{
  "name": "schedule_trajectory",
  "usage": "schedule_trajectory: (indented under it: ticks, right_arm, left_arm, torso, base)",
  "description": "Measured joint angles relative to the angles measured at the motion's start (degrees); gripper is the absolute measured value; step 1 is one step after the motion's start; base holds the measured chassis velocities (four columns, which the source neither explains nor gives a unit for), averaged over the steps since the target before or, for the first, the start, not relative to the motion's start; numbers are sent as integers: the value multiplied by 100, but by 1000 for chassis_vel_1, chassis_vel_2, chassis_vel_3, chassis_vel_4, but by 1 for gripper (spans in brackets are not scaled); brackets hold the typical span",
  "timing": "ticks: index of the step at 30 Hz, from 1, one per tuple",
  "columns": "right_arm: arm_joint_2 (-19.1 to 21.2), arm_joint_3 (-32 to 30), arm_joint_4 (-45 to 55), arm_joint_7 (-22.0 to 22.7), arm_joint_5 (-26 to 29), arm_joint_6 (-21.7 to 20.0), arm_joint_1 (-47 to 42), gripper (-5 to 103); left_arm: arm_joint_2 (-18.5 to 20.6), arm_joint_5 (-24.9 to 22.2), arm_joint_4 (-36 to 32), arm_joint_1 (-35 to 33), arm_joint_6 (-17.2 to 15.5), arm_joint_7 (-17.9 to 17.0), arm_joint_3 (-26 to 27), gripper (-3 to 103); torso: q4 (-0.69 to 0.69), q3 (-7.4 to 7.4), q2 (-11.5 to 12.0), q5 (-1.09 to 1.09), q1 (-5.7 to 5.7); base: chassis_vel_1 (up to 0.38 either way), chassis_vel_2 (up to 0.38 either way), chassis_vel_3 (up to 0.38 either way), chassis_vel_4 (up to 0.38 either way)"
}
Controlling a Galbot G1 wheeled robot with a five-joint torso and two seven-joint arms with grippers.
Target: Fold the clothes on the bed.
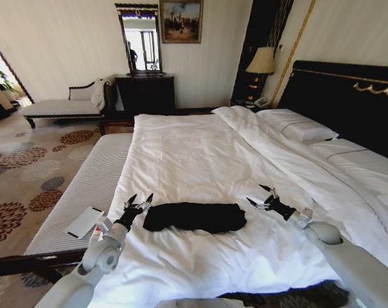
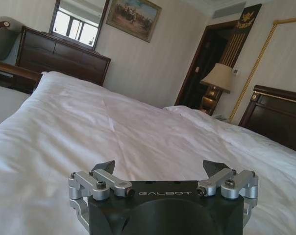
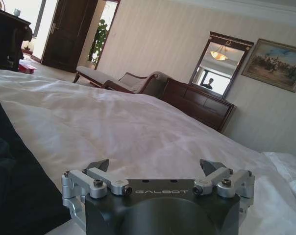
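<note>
The clothes (image 1: pixel 194 217), a black T-shirt, lie folded into a narrow band across the white duvet of the bed (image 1: pixel 200 160), near its foot. My left gripper (image 1: pixel 139 200) hovers just off the band's left end, open and holding nothing. At the band's right end, a little apart from it, my right gripper (image 1: pixel 261 194) is open too. In the left wrist view the left gripper (image 2: pixel 160 167) spreads over bare duvet. The right wrist view shows the right gripper (image 3: pixel 154 165) open, with the black fabric (image 3: pixel 11 186) beside it.
A grey bench (image 1: pixel 85 192) with a white card-like object (image 1: pixel 85 222) runs along the bed's left side. Dark, shadowed carpet shows at the bed's near edge. Pillows (image 1: pixel 300 126) and the dark headboard (image 1: pixel 348 96) are at right; a dresser (image 1: pixel 146 93) and chaise (image 1: pixel 62 102) stand beyond.
</note>
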State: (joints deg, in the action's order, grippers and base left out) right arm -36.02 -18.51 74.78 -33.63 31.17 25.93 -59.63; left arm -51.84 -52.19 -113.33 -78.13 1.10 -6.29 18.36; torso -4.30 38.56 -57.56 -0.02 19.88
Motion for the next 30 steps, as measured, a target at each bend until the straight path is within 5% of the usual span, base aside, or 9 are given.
schedule_trajectory:
  ticks: [16,30]
  right_arm:
    - [-289,929,-158,-206,-774,161,581,100]
    - [-105,946,236,-685,-1028,609,310,100]
  left_arm:
    - [-30,-82,-29,32,-94,-84,-43,100]
    - [-44,-115,-95,-166,-104,-55,150,100]
  torso:
    - [-1,-1,0,2,0]
    - [0,-1,-1,1,-2]
  base:
    - [0,0,0,0]
    - [0,0,0,0]
